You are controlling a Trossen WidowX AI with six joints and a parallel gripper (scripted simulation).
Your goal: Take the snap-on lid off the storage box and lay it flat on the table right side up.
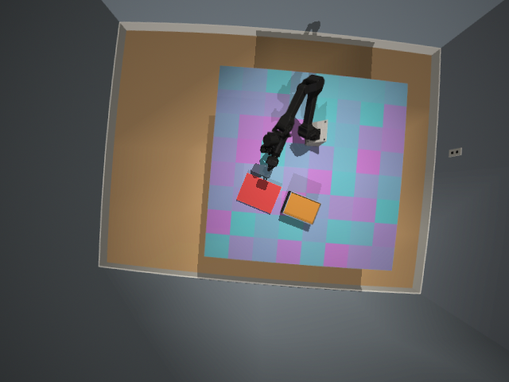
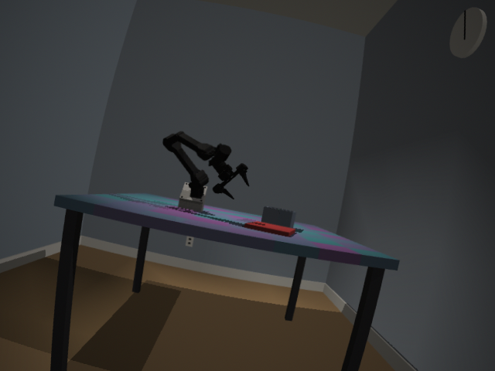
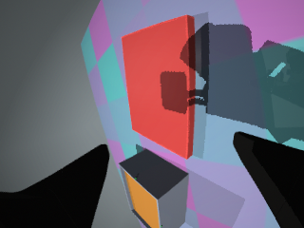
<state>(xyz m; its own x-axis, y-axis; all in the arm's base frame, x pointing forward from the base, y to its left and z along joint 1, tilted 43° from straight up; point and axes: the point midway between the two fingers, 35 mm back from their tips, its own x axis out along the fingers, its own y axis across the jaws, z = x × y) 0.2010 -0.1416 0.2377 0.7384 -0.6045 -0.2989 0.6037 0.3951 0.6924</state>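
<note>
Hand (image 2: 240, 189): wide open, holding nothing, up off the worktop (image 1: 370, 230).
Lid (image 1: 254, 196): red, flat on the worktop, just beside the box (image 1: 301, 206); apparently already off.
Bearing (top view): lid at 6 o'clock from the hand, box at 5.
Lid axis: 10 to 4 o'clock.
Writing: none readable.

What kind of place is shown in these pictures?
Probably a bare test room: one table with a checkered top carries a robot arm, a storage box and a red lid. A wall clock and wall sockets suggest an ordinary indoor room.
</note>
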